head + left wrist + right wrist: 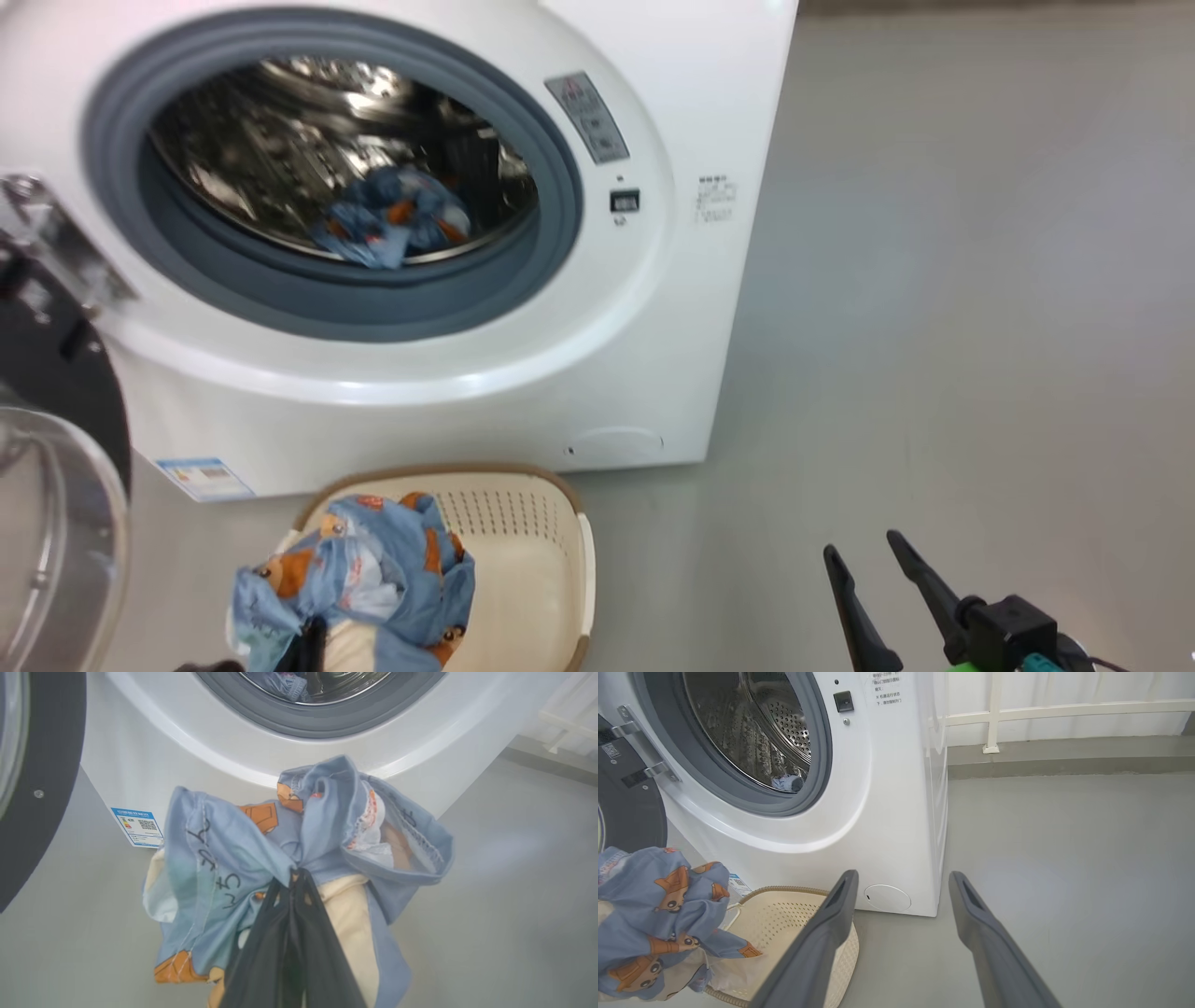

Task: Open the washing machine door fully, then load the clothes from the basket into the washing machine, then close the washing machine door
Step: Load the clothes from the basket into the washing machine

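Blue printed clothes (219,868) hang clamped in the left gripper (292,877) above the basket (551,551), mid-loading; next they need lifting into the washing machine (644,373). Meanwhile the right gripper (861,545) is spread, empty.

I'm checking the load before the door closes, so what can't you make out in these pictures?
Head view: basket floor, hidden under the clothes.
Head view: washing machine door, cut off by the left edge.
Head view: printed notice on the washing machine, too small to read.
Head view: left end effector, mostly below the bottom edge.
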